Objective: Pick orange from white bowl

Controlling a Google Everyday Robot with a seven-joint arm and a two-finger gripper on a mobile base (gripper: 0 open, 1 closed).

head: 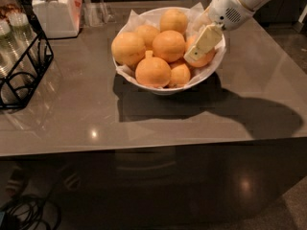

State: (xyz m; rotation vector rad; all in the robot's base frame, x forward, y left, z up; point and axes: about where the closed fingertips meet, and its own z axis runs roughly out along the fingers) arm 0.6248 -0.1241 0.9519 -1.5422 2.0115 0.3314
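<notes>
The white bowl (205, 74), lined with crinkled white paper, stands at the table's far middle and holds several oranges. My gripper (200, 49) reaches in from the upper right and sits low over the bowl's right side. It lies against a deep-coloured orange (209, 56), which it mostly hides. It does not grip that orange. Another deep orange (169, 45) sits in the middle of the pile. Paler ones lie at the left (128, 48), the front (153, 72) and the back (173, 20).
A white lidded jar (53, 11) stands at the back left. A black wire rack (24, 61) with clear bottles is at the left edge. A clear glass (96, 6) stands behind the bowl. Grey table (144, 123) lies in front of the bowl.
</notes>
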